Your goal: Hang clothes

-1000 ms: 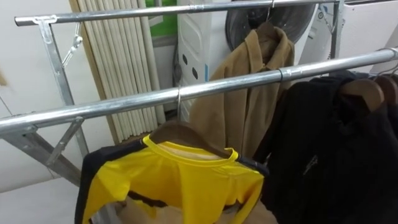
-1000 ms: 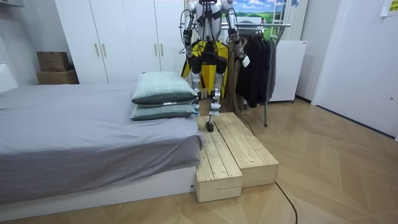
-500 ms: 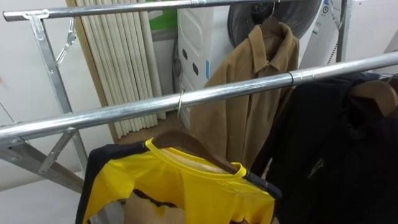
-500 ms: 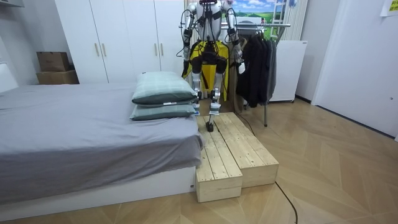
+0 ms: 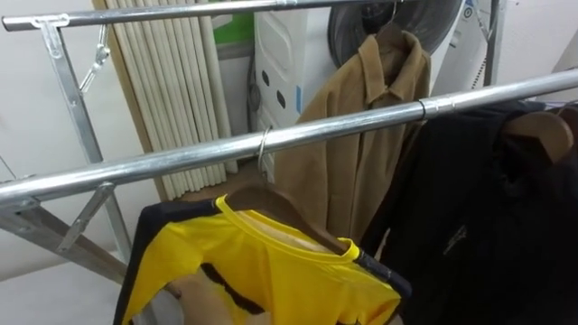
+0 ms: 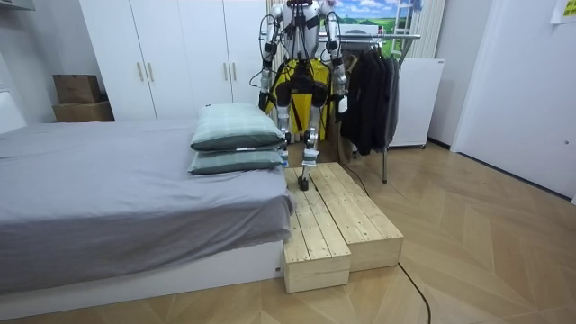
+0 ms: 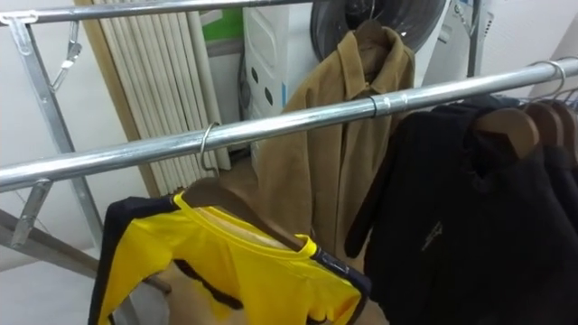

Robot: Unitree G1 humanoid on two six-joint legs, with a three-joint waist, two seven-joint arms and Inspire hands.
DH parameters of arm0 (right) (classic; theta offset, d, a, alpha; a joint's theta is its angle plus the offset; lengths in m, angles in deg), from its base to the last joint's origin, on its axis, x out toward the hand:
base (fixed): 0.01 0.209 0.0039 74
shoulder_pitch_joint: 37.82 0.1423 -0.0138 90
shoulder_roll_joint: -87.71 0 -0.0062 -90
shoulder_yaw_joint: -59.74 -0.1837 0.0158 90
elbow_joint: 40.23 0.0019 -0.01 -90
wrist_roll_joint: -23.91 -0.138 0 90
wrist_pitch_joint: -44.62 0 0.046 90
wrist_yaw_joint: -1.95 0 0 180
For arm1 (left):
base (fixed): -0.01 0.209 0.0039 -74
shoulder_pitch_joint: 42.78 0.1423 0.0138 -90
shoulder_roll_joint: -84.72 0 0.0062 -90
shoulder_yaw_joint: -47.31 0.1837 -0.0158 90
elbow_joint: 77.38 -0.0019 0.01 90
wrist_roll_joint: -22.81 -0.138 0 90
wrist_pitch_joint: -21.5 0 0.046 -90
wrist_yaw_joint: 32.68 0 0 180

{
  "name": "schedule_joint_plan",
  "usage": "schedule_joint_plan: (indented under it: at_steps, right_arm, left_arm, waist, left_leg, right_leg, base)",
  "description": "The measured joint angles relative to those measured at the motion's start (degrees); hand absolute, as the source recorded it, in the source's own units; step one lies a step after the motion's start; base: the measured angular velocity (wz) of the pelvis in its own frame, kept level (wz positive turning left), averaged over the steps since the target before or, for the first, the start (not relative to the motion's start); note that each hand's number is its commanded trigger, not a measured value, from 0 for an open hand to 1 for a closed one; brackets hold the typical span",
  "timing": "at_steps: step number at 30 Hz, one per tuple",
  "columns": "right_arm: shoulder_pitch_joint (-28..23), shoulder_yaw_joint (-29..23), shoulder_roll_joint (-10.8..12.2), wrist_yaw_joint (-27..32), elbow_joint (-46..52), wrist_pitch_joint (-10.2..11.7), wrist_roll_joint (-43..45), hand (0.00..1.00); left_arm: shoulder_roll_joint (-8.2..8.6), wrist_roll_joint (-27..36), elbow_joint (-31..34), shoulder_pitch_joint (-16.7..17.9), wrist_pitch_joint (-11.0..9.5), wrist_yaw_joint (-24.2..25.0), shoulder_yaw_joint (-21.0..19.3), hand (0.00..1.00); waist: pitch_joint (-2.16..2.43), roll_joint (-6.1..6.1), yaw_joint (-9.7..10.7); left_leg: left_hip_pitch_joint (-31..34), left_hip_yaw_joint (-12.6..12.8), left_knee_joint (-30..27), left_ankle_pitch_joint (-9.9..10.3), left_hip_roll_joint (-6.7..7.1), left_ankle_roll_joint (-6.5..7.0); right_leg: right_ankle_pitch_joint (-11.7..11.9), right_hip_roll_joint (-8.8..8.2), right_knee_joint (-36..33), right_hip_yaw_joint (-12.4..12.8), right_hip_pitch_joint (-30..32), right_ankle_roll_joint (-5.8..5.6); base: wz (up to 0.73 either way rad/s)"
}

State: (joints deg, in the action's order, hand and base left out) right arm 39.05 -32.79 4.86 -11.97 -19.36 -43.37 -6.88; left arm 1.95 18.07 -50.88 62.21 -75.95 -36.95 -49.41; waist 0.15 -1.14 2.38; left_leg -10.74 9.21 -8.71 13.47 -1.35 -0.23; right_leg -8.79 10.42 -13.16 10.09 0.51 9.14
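Clothes rail (image 5: 181, 161) holds hangered yellow shirt (image 5: 271, 271).

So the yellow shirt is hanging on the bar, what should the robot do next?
Probably step back from the rack and go for the next garment. The hanger hook of the yellow shirt already sits over the front rail, next to the black jacket, so nothing looks left to do here.

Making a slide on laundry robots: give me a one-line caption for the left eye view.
Yellow shirt on a wooden hanger hung on the front rail, beside black jackets.
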Motion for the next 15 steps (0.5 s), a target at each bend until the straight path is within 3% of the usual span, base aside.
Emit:
schedule_joint_plan:
  at_steps: [10,15]
  right_arm:
    - [0.3,0.2,-0.1,0.1,-2.3,-0.9,-0.2,0.00]
    - [1.7,0.2,-0.3,0.1,-3.6,-0.9,0.5,0.00]
  left_arm:
    - [0.35,-6.3,-1.2,0.0,2.9,-0.4,-0.1,0.00]
    - [0.62,-7.4,-1.2,-0.5,4.0,-0.4,-0.1,0.00]
  waist:
    - [0.02,0.48,-1.2]
    - [-0.14,0.70,-1.2]
  left_leg:
    - [-1.8,-0.5,0.0,0.1,-0.28,0.11]
    - [-1.8,-3.2,0.1,0.2,-0.21,0.03]
  right_leg:
    - [0.3,0.82,0.4,2.0,-1.8,0.49]
    - [0.3,0.80,0.5,2.2,-2.5,0.63]
  base:
    - [-0.11]
    - [0.02]
